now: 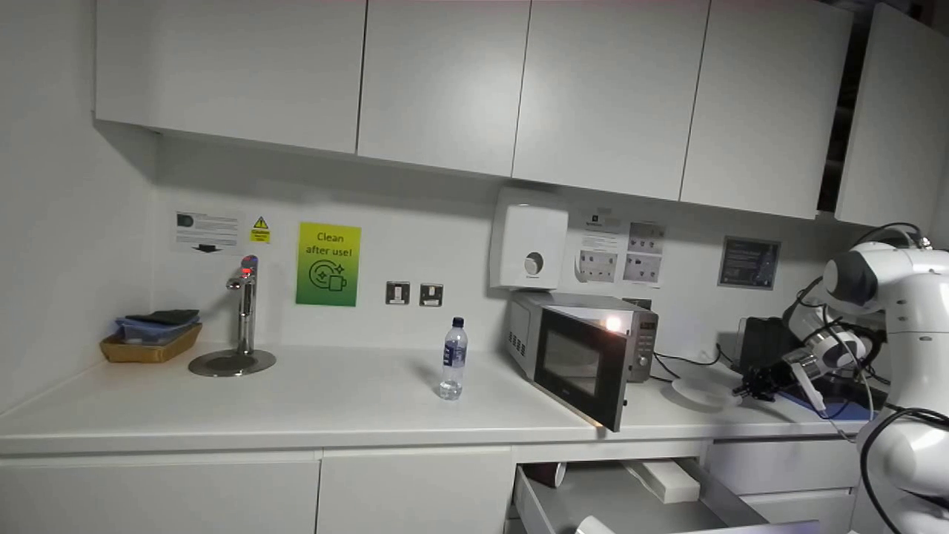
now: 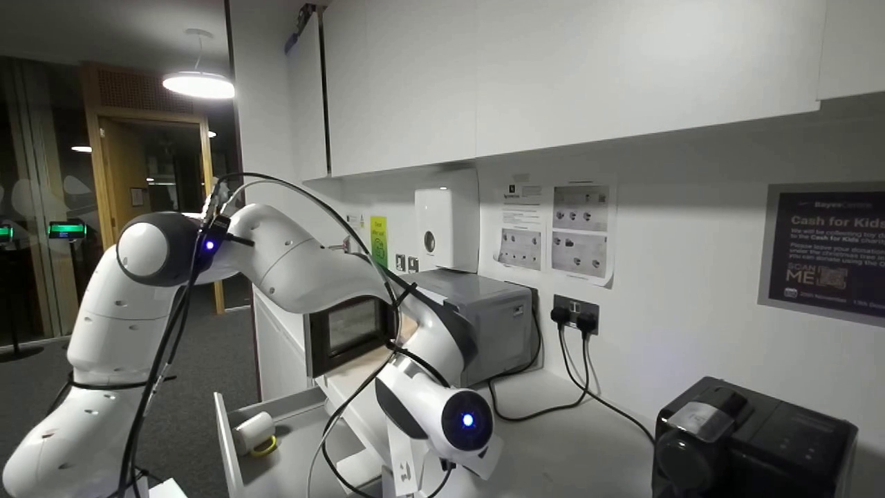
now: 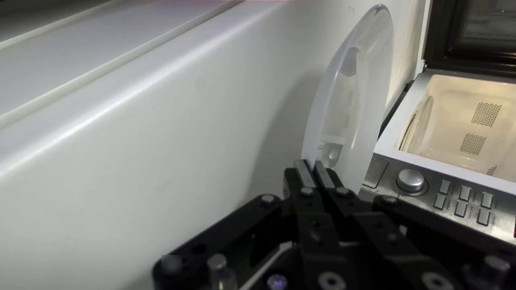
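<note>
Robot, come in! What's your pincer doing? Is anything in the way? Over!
Pincer shut on plate, at its edge. Held over counter. Possible snags nearby: open microwave door, pulled-out drawer.

Plate (image 3: 352,100) in wrist view partly hidden behind gripper (image 3: 311,164). Black machine (image 2: 774,443) in exterior view cut off below.
</note>
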`<state>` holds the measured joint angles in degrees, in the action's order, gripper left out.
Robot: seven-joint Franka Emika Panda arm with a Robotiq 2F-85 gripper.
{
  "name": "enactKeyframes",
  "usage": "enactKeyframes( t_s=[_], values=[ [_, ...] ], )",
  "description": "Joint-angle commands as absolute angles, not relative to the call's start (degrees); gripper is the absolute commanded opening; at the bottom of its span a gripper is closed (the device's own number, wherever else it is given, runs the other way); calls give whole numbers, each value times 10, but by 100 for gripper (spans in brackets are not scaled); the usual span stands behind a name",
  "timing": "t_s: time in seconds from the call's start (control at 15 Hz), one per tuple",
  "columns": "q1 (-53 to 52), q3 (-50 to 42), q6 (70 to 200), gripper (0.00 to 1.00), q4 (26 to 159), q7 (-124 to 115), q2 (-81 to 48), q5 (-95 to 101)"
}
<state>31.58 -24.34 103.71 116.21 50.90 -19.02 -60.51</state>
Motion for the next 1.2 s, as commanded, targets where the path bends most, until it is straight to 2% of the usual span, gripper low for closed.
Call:
enactKeyframes(
  t_s=[0.0, 0.4, 0.53, 1.13],
  values=[
    [338, -235, 990, 1, 1131, 512, -205, -622],
    [344, -235, 978, 1, 1109, 502, -221, -612],
    [334, -236, 1009, 3, 1129, 506, -215, -603],
    [339, -233, 1009, 1, 1121, 503, -222, -612]
  ],
)
